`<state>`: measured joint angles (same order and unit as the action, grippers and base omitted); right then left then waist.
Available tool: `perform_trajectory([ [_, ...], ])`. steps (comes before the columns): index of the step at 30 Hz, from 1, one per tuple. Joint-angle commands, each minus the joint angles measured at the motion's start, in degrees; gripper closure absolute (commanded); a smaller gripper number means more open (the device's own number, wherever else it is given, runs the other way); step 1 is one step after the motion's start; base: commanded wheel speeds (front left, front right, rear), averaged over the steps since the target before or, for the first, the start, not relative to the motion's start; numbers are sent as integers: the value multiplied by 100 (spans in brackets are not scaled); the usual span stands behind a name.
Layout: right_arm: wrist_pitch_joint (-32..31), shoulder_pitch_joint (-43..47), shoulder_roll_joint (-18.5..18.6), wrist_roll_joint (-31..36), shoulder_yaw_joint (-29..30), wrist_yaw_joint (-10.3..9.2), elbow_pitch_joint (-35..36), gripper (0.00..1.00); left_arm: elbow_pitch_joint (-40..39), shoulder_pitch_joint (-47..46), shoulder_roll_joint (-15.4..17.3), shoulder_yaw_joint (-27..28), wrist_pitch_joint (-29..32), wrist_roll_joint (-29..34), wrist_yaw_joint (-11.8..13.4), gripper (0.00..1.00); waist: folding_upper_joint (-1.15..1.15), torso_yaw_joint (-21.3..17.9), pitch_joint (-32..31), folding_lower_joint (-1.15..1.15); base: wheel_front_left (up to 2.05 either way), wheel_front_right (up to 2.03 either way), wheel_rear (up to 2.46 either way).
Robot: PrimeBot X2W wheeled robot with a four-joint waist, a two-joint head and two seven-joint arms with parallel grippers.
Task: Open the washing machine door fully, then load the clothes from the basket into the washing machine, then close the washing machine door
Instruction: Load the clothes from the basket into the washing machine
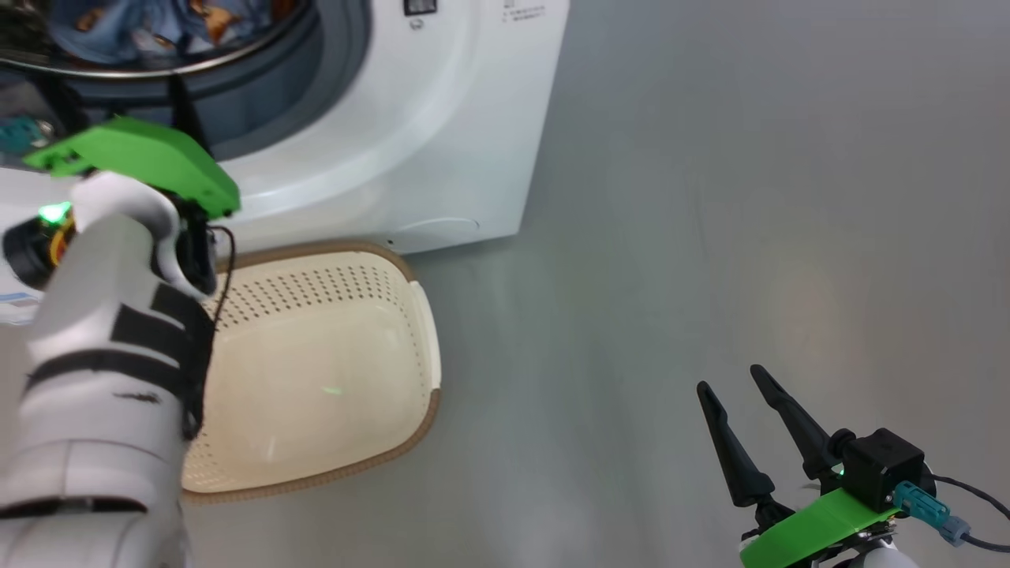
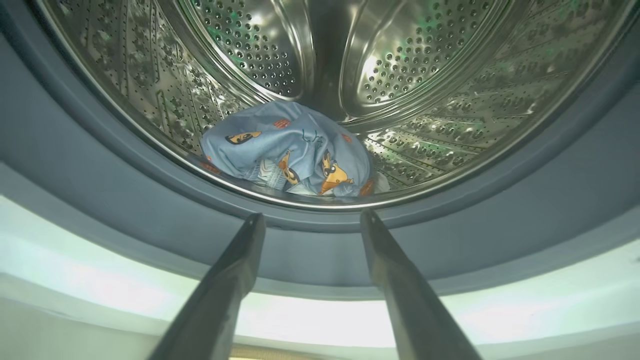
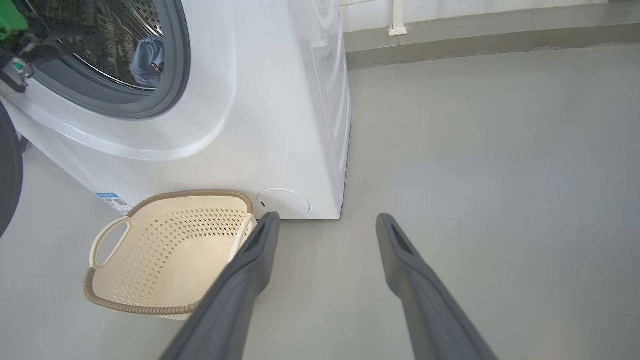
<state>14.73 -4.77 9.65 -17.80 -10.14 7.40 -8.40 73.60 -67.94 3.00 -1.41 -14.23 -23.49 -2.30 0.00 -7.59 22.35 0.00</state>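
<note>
Well, left gripper [image 2: 312,216] and right gripper [image 3: 328,215] gaped empty; clothes [image 2: 290,150] beyond the left tips lay in the drum, clear of the gasket [image 2: 100,165].

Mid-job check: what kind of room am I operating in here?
Probably a laundry corner, perhaps a bare test room: a white front-load washing machine on plain grey floor, a perforated basket before it, clothes in its drum.

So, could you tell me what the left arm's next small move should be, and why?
Probably draw the left gripper back from the drum mouth: the clothes lie in the drum, the basket is empty, the gripper is open and holds nothing, so only closing the door remains.
</note>
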Motion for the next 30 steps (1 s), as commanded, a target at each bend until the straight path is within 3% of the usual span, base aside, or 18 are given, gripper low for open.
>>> perform_trajectory([
  [1,27,-52,72,2,-78,9,85,0,-197,182,168,6,-72,22,-70,0,0,210,-256,0,0,0,0],
  [16,27,68,76,52,44,9,-59,0,-1445,2220,-8,-228,-76,-313,-487,0,0,458,-1052,0,0,0,0],
  [22,27,171,64,47,43,9,-115,0,-2111,3055,-11,-549,-76,-617,-510,0,0,499,-1300,0,0,0,0],
  [30,27,217,-9,39,49,9,-112,0,-3291,4196,-12,-311,-76,-476,-359,0,0,477,-1532,0,0,0,0],
])
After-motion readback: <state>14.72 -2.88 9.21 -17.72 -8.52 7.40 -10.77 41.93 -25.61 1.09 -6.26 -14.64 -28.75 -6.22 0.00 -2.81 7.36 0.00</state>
